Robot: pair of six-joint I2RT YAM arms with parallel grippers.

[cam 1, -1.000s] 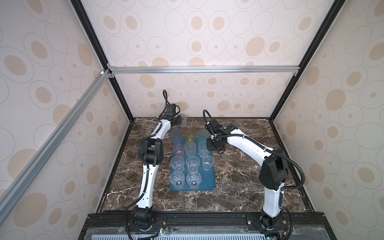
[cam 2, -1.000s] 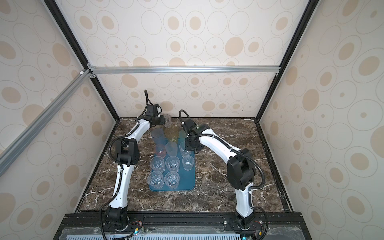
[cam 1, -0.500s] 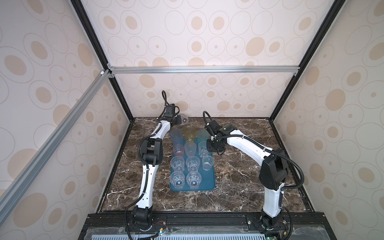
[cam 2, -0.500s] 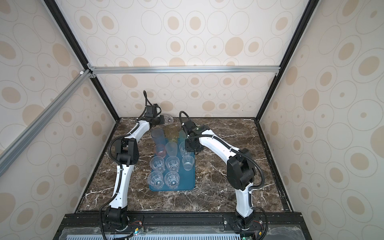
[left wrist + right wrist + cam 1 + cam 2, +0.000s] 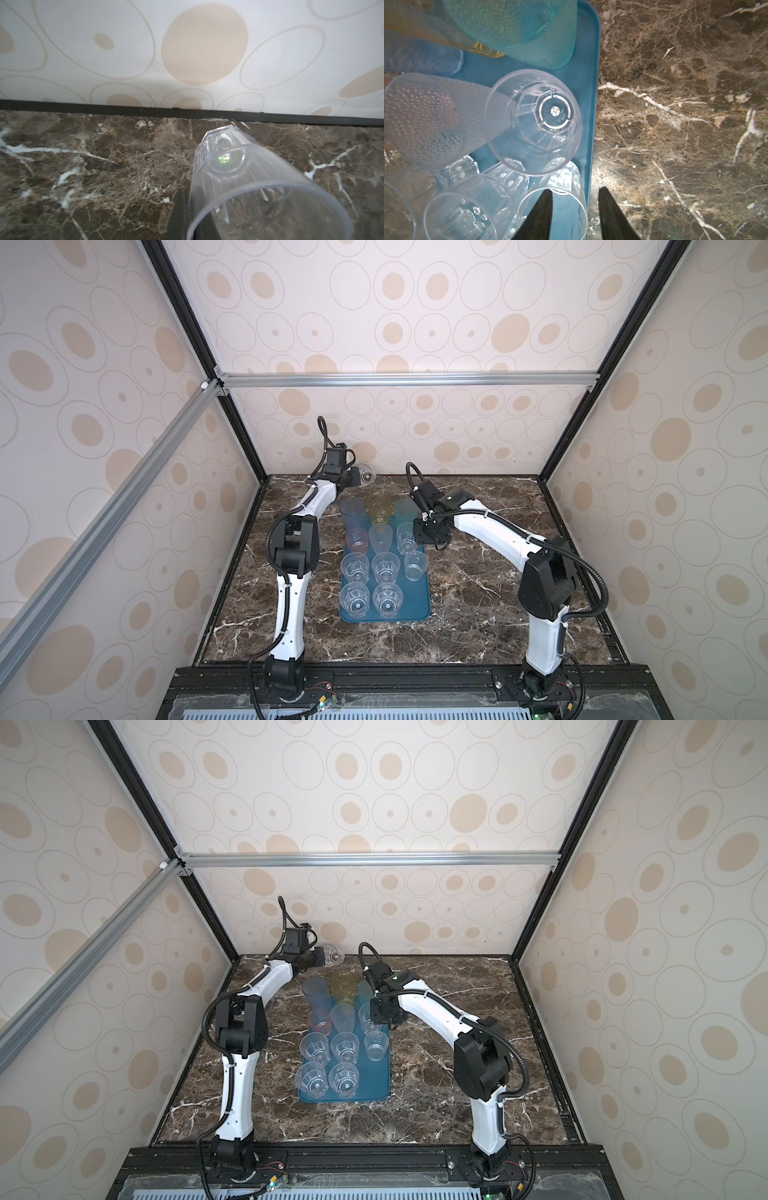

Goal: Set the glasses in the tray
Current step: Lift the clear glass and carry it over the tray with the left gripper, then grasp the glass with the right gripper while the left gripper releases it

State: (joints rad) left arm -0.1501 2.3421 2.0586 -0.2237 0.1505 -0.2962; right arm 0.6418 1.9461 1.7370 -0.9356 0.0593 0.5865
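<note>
The teal-blue tray [image 5: 417, 605] [image 5: 376, 1085] lies mid-table and holds several glasses: frosted blue [image 5: 352, 508], yellow [image 5: 379, 504] and teal [image 5: 405, 510] at the back, pink [image 5: 356, 540] and pale grey [image 5: 381, 537] behind clear faceted ones [image 5: 354, 567]. At the back wall my left gripper [image 5: 358, 477] [image 5: 190, 207] is shut on the rim of a clear glass [image 5: 366, 476] [image 5: 332, 955] [image 5: 239, 182], which lies tilted on its side above the table. My right gripper [image 5: 432, 533] [image 5: 575, 190] stands open over the tray's right rim [image 5: 593, 83], its fingers astride the wall of a clear glass [image 5: 560, 207].
The dark marble table [image 5: 478, 585] is boxed in by patterned walls with black corner posts. The back wall and its black base strip [image 5: 187, 110] run close behind the held glass. In the right wrist view a clear glass [image 5: 533, 124] stands upright beside the teal one [image 5: 519, 31].
My left gripper has shut on the clear glass at the back wall, and the glass has risen slightly and tipped. The right arm has stayed where it was.
</note>
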